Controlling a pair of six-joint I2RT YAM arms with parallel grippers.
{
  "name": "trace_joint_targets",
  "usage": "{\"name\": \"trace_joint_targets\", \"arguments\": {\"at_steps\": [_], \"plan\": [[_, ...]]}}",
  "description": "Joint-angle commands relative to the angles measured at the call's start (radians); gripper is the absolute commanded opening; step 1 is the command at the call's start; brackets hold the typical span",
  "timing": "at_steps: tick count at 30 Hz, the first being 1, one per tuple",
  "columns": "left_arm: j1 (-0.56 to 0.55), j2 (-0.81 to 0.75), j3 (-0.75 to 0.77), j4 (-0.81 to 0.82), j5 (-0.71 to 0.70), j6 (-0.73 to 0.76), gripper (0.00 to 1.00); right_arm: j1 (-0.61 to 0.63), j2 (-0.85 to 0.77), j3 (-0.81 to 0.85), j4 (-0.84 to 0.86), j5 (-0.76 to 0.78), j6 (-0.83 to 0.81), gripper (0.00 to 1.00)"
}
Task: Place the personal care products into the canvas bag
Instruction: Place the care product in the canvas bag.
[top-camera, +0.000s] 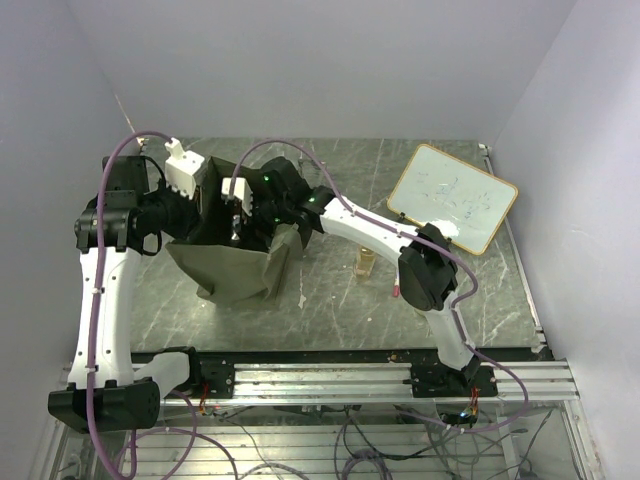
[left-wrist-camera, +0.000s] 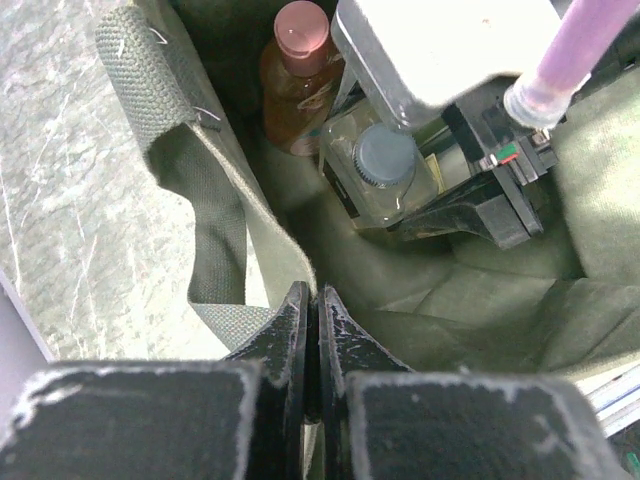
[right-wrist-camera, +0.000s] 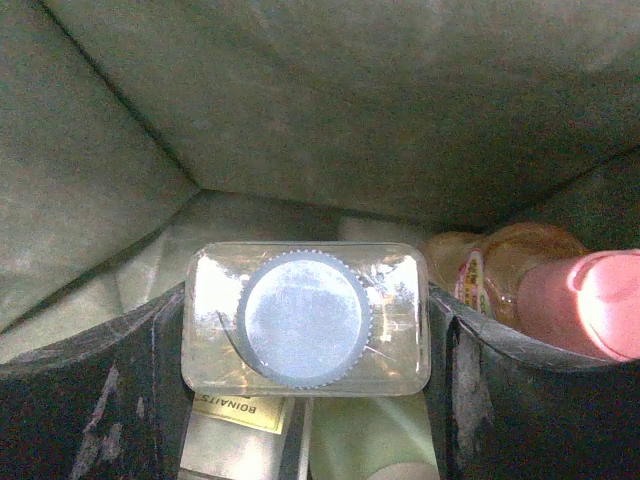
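Observation:
The olive-green canvas bag (top-camera: 235, 268) stands open at the centre left of the table. My left gripper (left-wrist-camera: 311, 298) is shut on the bag's rim beside a strap handle (left-wrist-camera: 205, 215), and it also shows in the top view (top-camera: 188, 215). My right gripper (right-wrist-camera: 305, 335) is down inside the bag, shut on a clear bottle (right-wrist-camera: 305, 318) with a dark cap. That bottle also shows in the left wrist view (left-wrist-camera: 385, 165). An amber bottle (left-wrist-camera: 298, 85) with a pink cap stands in the bag next to it. A pale green product (right-wrist-camera: 375, 440) and a labelled one (right-wrist-camera: 230, 435) lie underneath.
A white-faced whiteboard (top-camera: 452, 197) lies flat on the table at the right. A thin red marker (top-camera: 397, 290) and a small amber bottle (top-camera: 302, 298) lie on the grey table (top-camera: 330, 310). Walls close in the sides.

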Motion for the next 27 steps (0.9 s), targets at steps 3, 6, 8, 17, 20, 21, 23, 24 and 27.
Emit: {"name": "trace_joint_targets", "arguments": {"at_steps": [3,6,8,17,20,21,23,24,27], "plan": [[0.011,0.005,0.022,-0.029,0.069,0.035,0.20,-0.012,-0.039,0.045,-0.020,-0.065,-0.008,0.00],[0.011,0.009,0.062,-0.027,0.093,0.041,0.31,-0.030,-0.014,0.102,-0.027,-0.080,0.030,0.00],[0.011,0.009,0.088,-0.024,0.107,0.043,0.37,-0.038,-0.006,0.123,-0.022,-0.083,0.051,0.00],[0.011,-0.020,0.185,-0.052,0.187,0.109,0.65,-0.039,-0.004,0.135,-0.024,-0.079,0.063,0.00],[0.011,-0.013,0.219,-0.145,0.284,0.218,0.66,-0.039,-0.006,0.135,-0.023,-0.077,0.066,0.00],[0.012,-0.008,0.228,-0.189,0.306,0.276,0.65,-0.039,-0.007,0.135,-0.022,-0.077,0.069,0.00],[0.012,0.009,0.239,-0.282,0.319,0.370,0.64,-0.038,-0.009,0.137,-0.020,-0.077,0.076,0.00],[0.011,0.022,0.243,-0.332,0.323,0.422,0.64,-0.039,-0.008,0.138,-0.019,-0.078,0.080,0.00],[0.011,0.036,0.232,-0.439,0.322,0.550,0.64,-0.038,-0.004,0.146,-0.029,-0.078,0.081,0.00]]}}
